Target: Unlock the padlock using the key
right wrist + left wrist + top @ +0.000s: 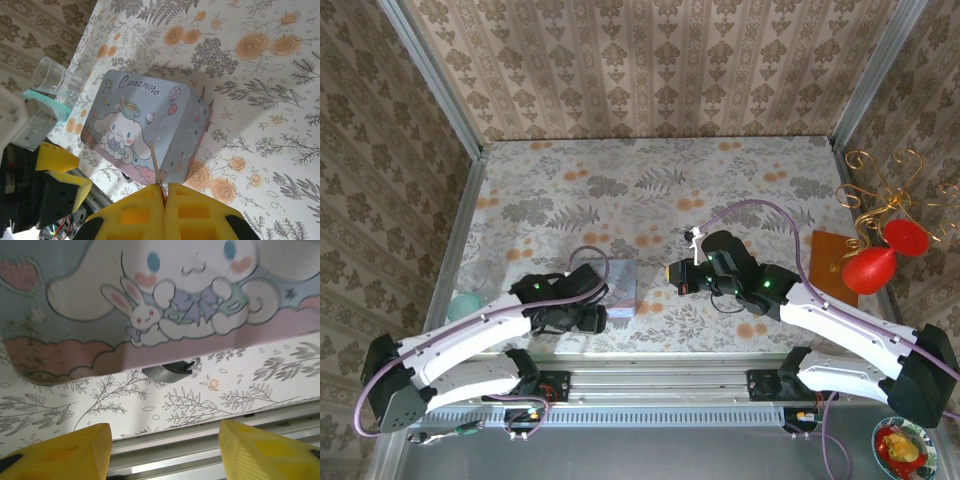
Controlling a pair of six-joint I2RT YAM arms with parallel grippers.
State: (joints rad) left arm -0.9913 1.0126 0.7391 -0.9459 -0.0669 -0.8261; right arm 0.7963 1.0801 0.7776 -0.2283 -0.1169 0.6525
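The pale blue cartoon-dog tin [622,288] [150,300] [145,125] lies on the floral cloth between my grippers. A small dark grey piece, the padlock [167,371], peeks out from under the tin's near edge and is mostly hidden by the tin. My left gripper [588,315] [165,440] [67,172] is open just in front of that edge, its yellow fingers [65,452] wide apart with nothing between them. My right gripper [672,275] [165,192] is to the right of the tin, shut on the key [156,165]. The key's thin blade points toward the tin.
A clear glass cup [55,77] and a teal object [465,305] stand left of the tin. A brown board [832,265] and red ornaments [868,268] sit at the right. The aluminium rail [200,450] runs along the near edge, right under my left fingers.
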